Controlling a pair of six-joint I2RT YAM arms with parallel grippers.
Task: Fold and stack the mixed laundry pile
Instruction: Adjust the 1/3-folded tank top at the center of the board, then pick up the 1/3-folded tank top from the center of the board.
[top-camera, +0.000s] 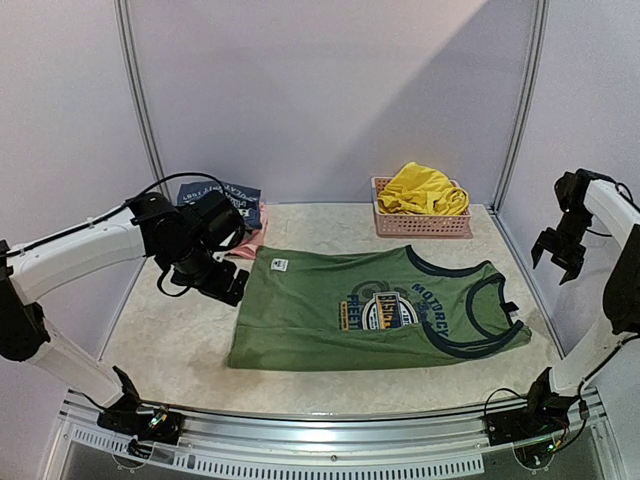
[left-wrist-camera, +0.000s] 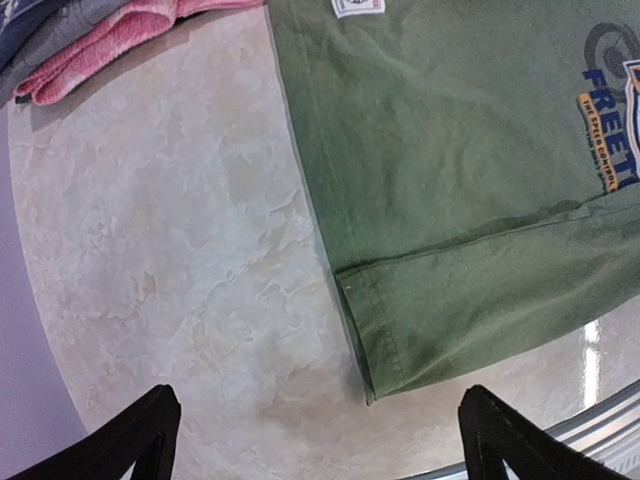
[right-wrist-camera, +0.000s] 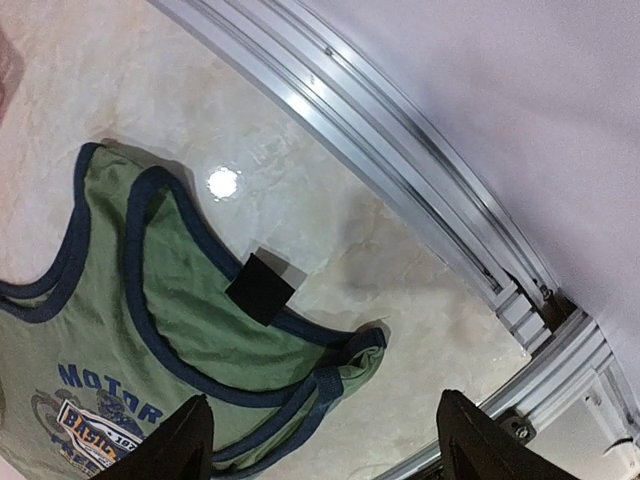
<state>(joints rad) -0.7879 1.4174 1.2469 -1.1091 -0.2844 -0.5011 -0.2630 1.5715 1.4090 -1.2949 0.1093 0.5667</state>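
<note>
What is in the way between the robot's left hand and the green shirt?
Nothing that I can see. The open left gripper hangs above a hem corner of the green shirt, with only air between them.

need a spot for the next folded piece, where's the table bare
Bare table lies left of the green shirt, and at the back between the folded stack and the pink basket. Crowded: the back left corner, with the stack and the left gripper; the front strip by the rail is thin.
</note>
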